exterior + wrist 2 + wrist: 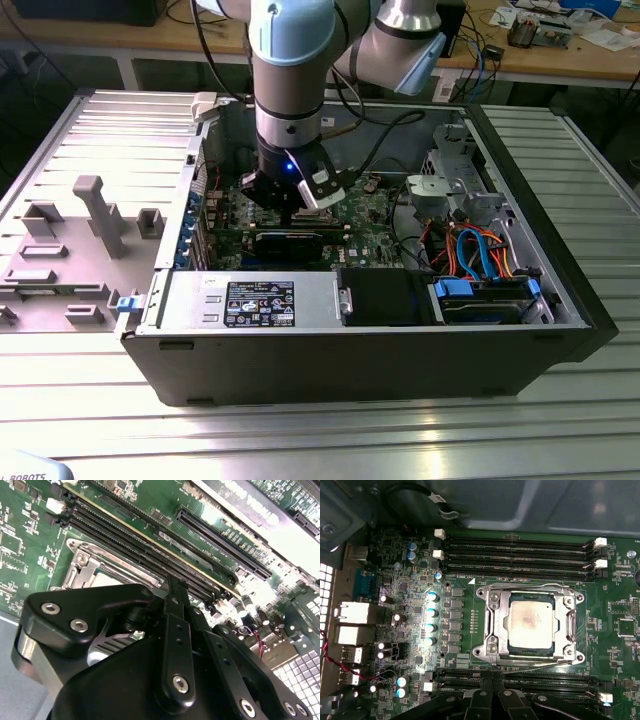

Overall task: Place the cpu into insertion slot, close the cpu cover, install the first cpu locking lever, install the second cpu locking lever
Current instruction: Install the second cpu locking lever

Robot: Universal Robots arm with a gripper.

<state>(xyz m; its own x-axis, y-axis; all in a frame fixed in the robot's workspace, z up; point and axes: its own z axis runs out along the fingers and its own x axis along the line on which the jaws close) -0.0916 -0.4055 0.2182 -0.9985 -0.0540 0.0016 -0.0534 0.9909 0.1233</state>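
In the first wrist view the cpu (530, 624), a square chip with a dull silver top, lies in its socket on the green motherboard (620, 595). The silver cpu cover (494, 625) lies flat around it, framing the chip. A thin wire locking lever (530, 586) runs along one side of the cover and another (535, 667) along the opposite side. My gripper (489, 682) is shut with nothing seen between its fingers, just off the socket over the memory slots. The exterior view shows my gripper (298, 208) low inside the open computer case. A corner of the cover (92, 572) appears in the second wrist view beyond my gripper (172, 584).
Black memory slots (520, 555) flank the socket on two sides. A black card (290, 240) stands on the board in front of the gripper. The power supply (250, 300), drive bay with blue and orange cables (480, 255) and the case walls (330, 360) hem in the board.
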